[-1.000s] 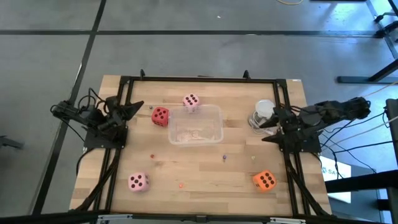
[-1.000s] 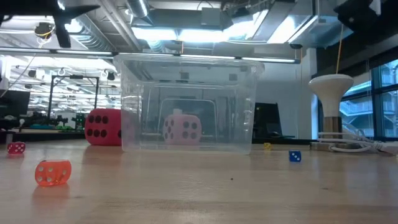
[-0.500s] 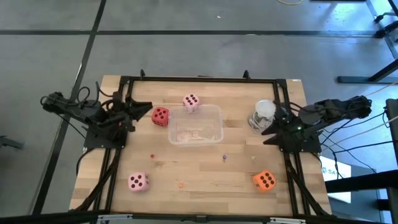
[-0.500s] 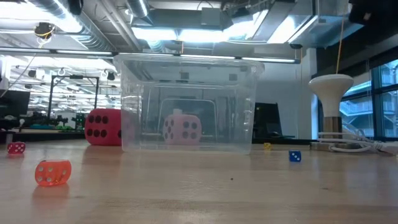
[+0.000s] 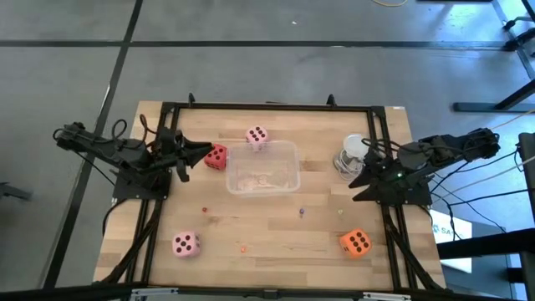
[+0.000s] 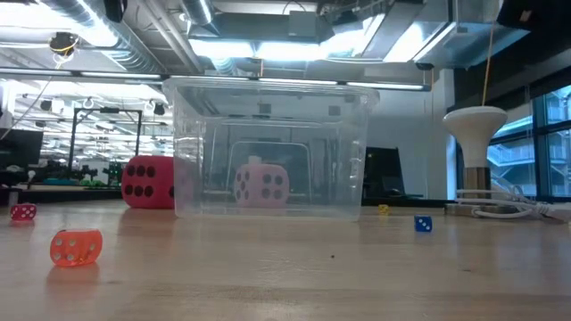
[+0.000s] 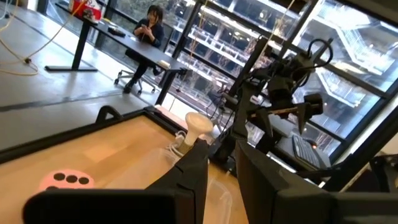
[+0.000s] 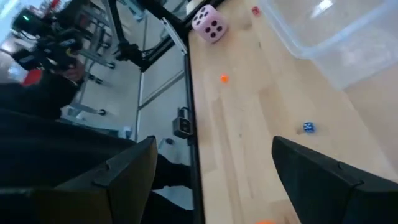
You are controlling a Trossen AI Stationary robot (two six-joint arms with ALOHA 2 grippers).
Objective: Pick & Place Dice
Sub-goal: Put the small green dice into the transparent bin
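A red die [image 5: 216, 156] rests on the table left of the clear tub [image 5: 264, 167]. A pale pink die [image 5: 257, 136] sits at the tub's far side, and shows behind the tub in the low view [image 6: 261, 183]. Another pale pink die [image 5: 185, 244] lies near left, and an orange die [image 5: 356, 242] near right. My left gripper [image 5: 201, 155] is nearly closed just left of the red die, touching nothing. My right gripper [image 5: 354, 177] is open and empty right of the tub, and its wrist view [image 8: 214, 155] looks across to the near-left pink die [image 8: 209, 23].
A white mushroom-shaped stand [image 5: 354, 150] is next to my right gripper. Tiny dice lie scattered on the wood: orange [image 6: 76, 247], red [image 6: 23, 211], blue [image 6: 423, 224]. A black frame [image 5: 267, 107] borders the table. A person sits at a desk in the room beyond [image 7: 149, 22].
My left gripper has moved toward the table's right edge, closing in on the red die. My right arm has shifted slightly beside the white stand. The dice and the tub have stayed put.
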